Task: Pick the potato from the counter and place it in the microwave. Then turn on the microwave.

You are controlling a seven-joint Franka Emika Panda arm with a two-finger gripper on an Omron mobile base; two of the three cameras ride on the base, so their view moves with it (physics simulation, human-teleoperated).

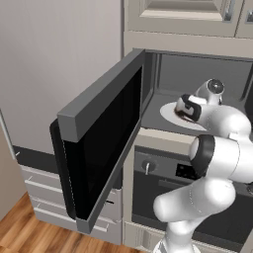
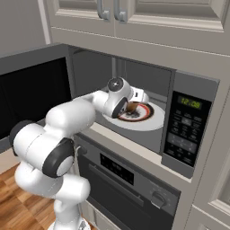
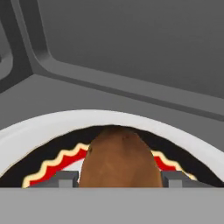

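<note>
Potato: we see a rounded, matte brown potato (image 3: 119,158) over the white red-and-black-ringed plate (image 3: 26,135).
Hand: our hand (image 3: 119,179) grips it.

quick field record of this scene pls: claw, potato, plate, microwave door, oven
claw: inside the microwave cavity, fingers either side of the potato
potato: between the fingers, over the plate
plate: white with red-and-black ring, on the microwave floor
microwave door: swung wide open
oven: directly below the microwave, door closed
grip: looks held, contact not clear
</note>
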